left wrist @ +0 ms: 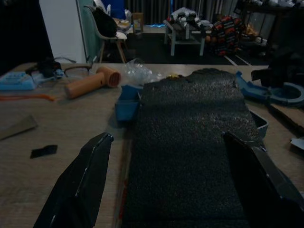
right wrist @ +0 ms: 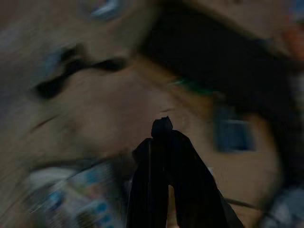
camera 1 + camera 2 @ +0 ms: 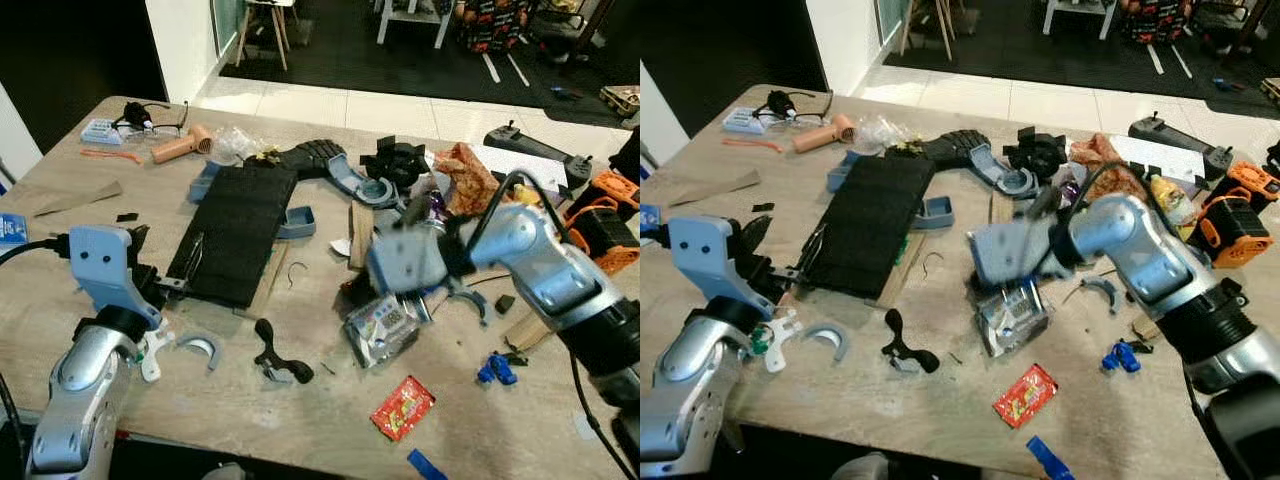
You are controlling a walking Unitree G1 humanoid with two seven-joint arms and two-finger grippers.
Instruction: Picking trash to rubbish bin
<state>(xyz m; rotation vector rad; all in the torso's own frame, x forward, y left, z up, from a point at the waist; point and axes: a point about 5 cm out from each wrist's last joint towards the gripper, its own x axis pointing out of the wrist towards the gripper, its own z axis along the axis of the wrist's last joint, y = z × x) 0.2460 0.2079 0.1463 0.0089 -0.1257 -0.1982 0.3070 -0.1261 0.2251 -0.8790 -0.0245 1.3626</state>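
A crumpled silver snack packet (image 3: 385, 325) lies near the middle of the wooden table (image 3: 300, 420). A red wrapper (image 3: 403, 407) lies closer to the front edge. My right gripper (image 2: 161, 127) hovers just above and behind the silver packet, blurred by motion. Its fingers are pressed together with nothing between them. My left gripper (image 1: 167, 137) stands open at the table's left front. It points along a black foam pad (image 3: 235, 232) and holds nothing. An orange crumpled wrapper (image 3: 465, 170) and a clear plastic bag (image 3: 232, 143) lie further back.
The table is cluttered with blue plastic parts (image 3: 300, 220), a black clip (image 3: 277, 360), a black fan part (image 3: 395, 160), glasses (image 3: 150, 125), an orange tube (image 3: 182, 147) and orange tools (image 3: 600, 225) at the right. Chairs stand on the dark floor beyond.
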